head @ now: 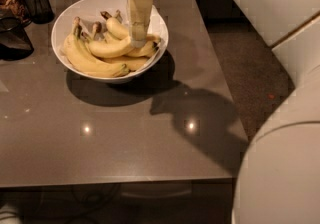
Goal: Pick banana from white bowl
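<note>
Banana bunch [107, 48] sits in the white bowl [65, 13], directly below the gripper [138, 38]. You've got the gripper pointing straight down from the top edge of the view, and its tan tip overlaps the right-hand bananas where two of them cross. Whether it actually touches them can't be read from this angle. Gripper state: cannot tell, since you see it only as one tan block from this side. Most of the bunch fans out to the view-left of the tip, stems up toward the far rim, dark ends toward the near right rim. The bowl rests on the grey table [125, 138], and its rim wraps around the tip on every side. Well off to the view-left of the gripper, at the table's far corner, stands a dark wire-mesh cup [37, 5], with a dark container [12, 38] just in front of it. The arm's shadow [200, 118] lies on the tabletop nearer the camera than the gripper. White robot body [280, 178] fills the near right corner, above brown floor [250, 68].
</note>
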`<state>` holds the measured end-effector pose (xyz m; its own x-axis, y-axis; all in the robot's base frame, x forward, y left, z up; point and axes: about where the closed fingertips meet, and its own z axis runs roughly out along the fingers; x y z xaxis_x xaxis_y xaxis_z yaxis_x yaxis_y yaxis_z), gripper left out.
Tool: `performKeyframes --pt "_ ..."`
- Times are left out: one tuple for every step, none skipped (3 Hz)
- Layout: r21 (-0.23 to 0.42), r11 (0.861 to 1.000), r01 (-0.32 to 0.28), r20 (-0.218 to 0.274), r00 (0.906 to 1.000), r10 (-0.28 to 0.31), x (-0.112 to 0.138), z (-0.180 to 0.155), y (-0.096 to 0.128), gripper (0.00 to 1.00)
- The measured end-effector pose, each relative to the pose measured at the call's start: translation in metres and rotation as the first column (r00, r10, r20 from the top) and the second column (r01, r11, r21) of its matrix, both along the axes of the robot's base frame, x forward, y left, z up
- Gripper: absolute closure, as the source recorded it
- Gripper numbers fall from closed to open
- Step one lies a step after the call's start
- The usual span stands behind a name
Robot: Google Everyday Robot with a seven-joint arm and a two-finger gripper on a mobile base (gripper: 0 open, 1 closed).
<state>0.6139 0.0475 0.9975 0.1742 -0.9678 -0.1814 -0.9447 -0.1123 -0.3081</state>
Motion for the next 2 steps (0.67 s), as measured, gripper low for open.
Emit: performKeyframes --pt "0.030 0.999 -0.020 -0.045 0.9987 0.021 0.006 -0.008 0.019 0.15" --pt "0.051 0.998 -0.025 -0.085 0.9960 0.030 0.006 -0.020 0.026 0.18"
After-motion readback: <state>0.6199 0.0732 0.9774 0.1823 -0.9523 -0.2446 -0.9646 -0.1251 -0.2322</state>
